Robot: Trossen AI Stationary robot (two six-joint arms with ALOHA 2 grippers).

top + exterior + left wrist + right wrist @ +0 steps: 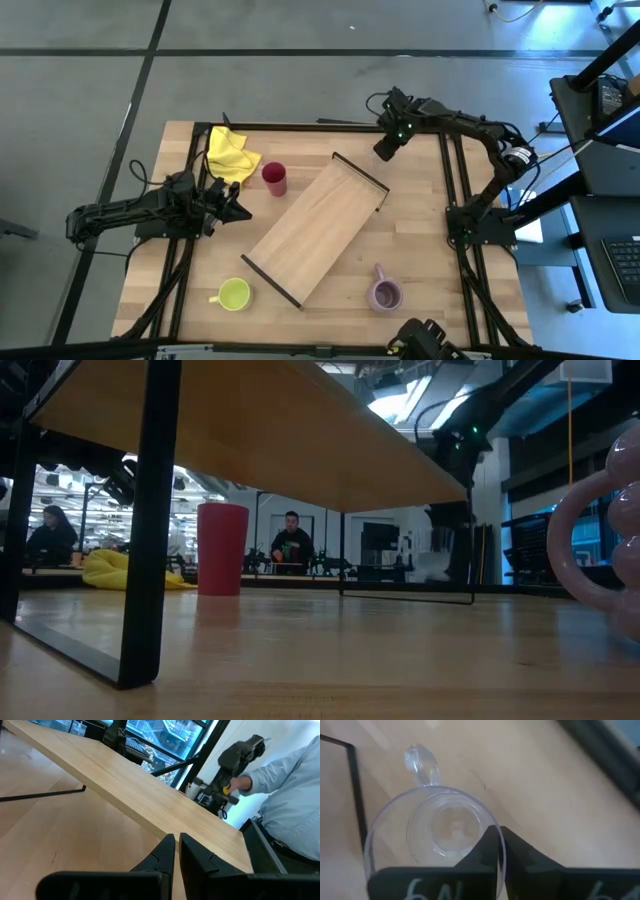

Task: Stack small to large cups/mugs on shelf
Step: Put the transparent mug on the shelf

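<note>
Left tool (238,207) clenched empty near the red tumbler (274,179), upright on the tabletop (430,270) between cloth (230,155) and shelf (310,232): likely light, stiff, slick, handleless, so pinch its wall at the rim; right tool (384,150) clenched on a clear mug by the shelf's far end.

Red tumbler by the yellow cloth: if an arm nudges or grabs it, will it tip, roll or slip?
The red tumbler stands upright and is taller than it is wide, so a push near its rim would probably tip it. With no handle and round walls, it would likely roll once down. Its smooth-looking side may slip in a loose grip.
</note>
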